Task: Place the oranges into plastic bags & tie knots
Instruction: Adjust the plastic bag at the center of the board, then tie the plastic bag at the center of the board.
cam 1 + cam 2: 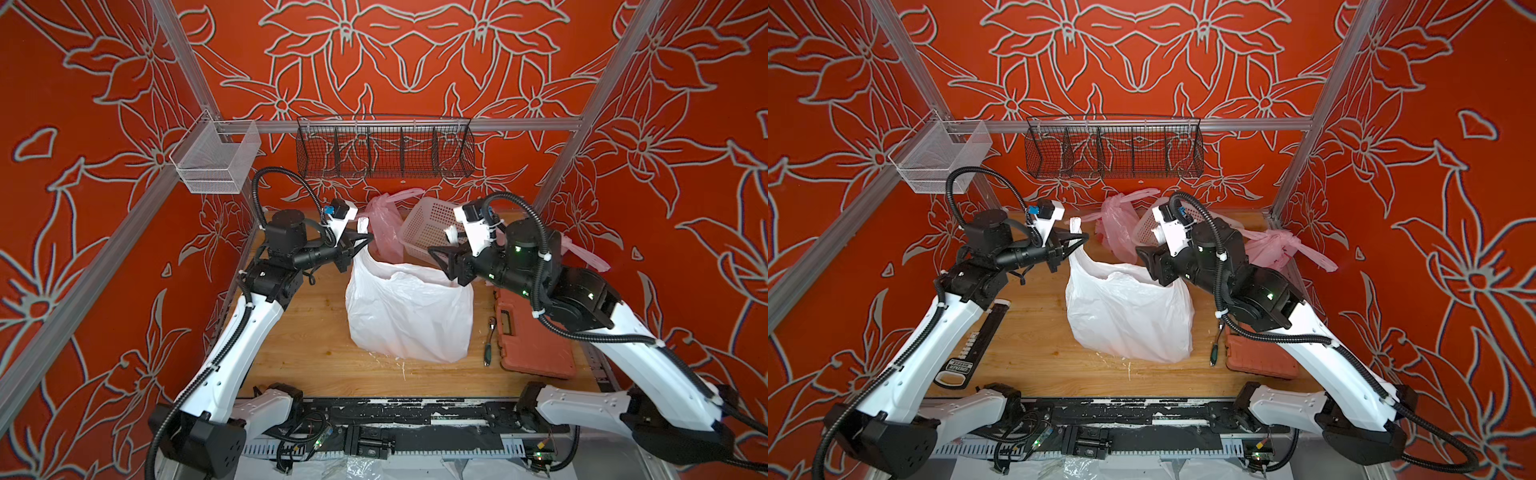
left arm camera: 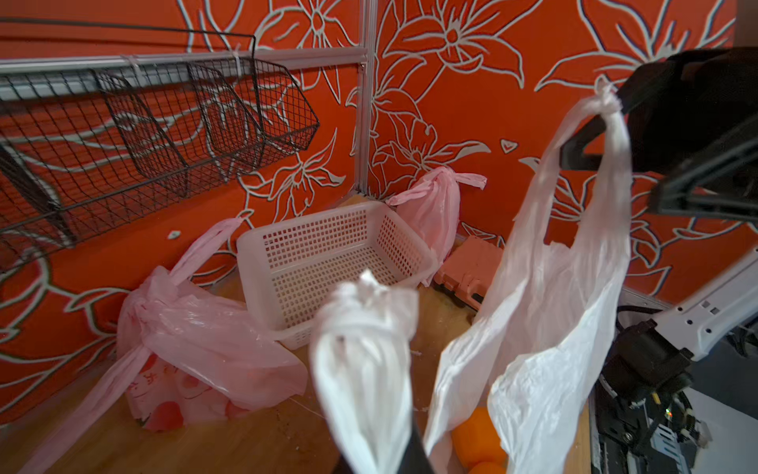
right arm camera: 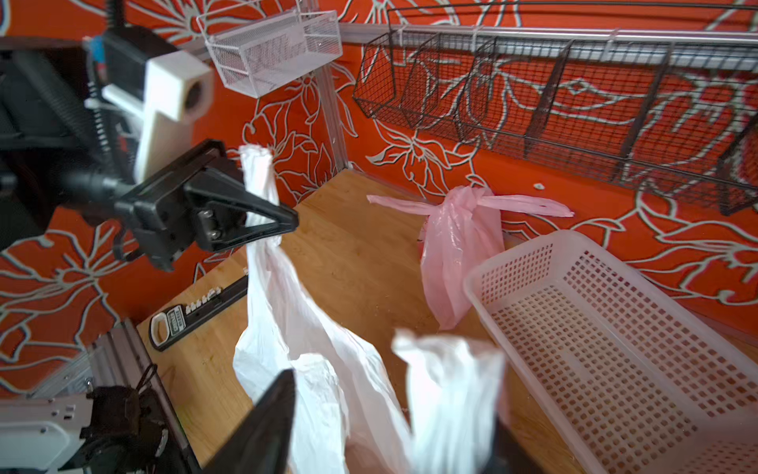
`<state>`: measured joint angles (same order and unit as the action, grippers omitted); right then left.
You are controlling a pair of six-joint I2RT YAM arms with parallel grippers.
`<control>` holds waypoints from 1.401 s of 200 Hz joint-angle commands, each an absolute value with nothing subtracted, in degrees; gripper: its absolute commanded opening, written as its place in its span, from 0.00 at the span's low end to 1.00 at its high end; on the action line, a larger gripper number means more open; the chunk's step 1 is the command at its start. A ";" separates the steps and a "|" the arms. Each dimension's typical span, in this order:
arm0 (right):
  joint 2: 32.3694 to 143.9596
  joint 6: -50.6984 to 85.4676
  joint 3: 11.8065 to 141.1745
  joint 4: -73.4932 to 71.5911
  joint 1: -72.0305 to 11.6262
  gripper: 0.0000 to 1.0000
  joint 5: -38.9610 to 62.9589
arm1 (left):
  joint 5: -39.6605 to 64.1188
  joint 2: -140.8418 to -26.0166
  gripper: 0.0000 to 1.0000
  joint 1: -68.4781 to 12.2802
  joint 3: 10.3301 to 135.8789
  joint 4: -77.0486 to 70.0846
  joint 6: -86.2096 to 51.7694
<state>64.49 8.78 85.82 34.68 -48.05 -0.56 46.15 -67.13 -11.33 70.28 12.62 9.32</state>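
Observation:
A white plastic bag (image 1: 409,316) (image 1: 1129,316) stands open mid-table, with oranges (image 2: 478,439) showing inside it. My left gripper (image 1: 368,239) (image 3: 283,223) is shut on the bag's left handle (image 2: 361,361), holding it up. My right gripper (image 1: 441,262) (image 3: 385,443) is open. The right handle (image 3: 447,390) hangs against one of its fingers (image 2: 594,152). Two pink bags sit knotted: one at the back (image 1: 386,224) with its knot (image 3: 471,201), the other (image 1: 1279,249) in the back right corner with its knot (image 2: 441,176).
A white perforated basket (image 1: 432,224) (image 3: 615,349) lies behind the white bag. An orange tool case (image 1: 536,336) and a small tool (image 1: 489,340) lie on the right, a black tool (image 1: 976,345) on the left. A black wire basket (image 1: 384,147) and a white mesh basket (image 1: 216,156) hang from the rail.

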 commanded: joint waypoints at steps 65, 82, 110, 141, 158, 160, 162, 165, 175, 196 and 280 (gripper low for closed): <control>48.91 -6.64 69.94 30.15 -44.30 0.98 8.55 | 69.28 -75.63 0.00 -6.90 81.80 24.21 33.39; 46.55 -7.00 68.07 30.19 -42.37 0.98 10.13 | 71.20 -77.34 0.00 -6.35 84.81 29.97 38.04; 44.07 -6.15 65.70 30.80 -37.63 0.98 10.85 | 70.93 -78.68 0.00 -6.14 85.83 33.83 41.68; 44.19 -4.74 62.84 28.26 -31.35 0.98 18.62 | 70.49 -74.75 0.00 -6.13 78.38 27.98 39.20; 46.54 -2.67 61.76 23.95 -26.58 0.98 32.05 | 68.78 -73.66 0.00 -6.15 77.20 26.82 38.67; 46.90 -2.36 61.67 23.54 -26.13 0.98 33.41 | 68.68 -73.65 0.00 -6.15 77.29 26.92 38.74; 47.23 -2.04 61.52 22.76 -25.85 0.98 34.96 | 68.56 -73.72 0.00 -6.09 77.40 27.08 38.80; 47.52 -1.67 61.34 21.64 -25.20 0.98 37.46 | 68.37 -73.85 0.00 -6.07 77.69 27.40 38.91; 48.41 -0.37 60.62 18.38 -24.21 0.98 42.54 | 68.34 -74.26 0.00 -5.82 78.41 28.09 38.86; 46.32 1.43 59.03 13.44 -24.09 0.98 46.80 | 68.56 -75.02 0.00 -5.38 78.67 28.13 38.59; 56.09 -2.80 67.66 10.74 -37.70 0.98 47.18 | 68.97 -75.07 0.00 -4.49 78.75 27.60 37.54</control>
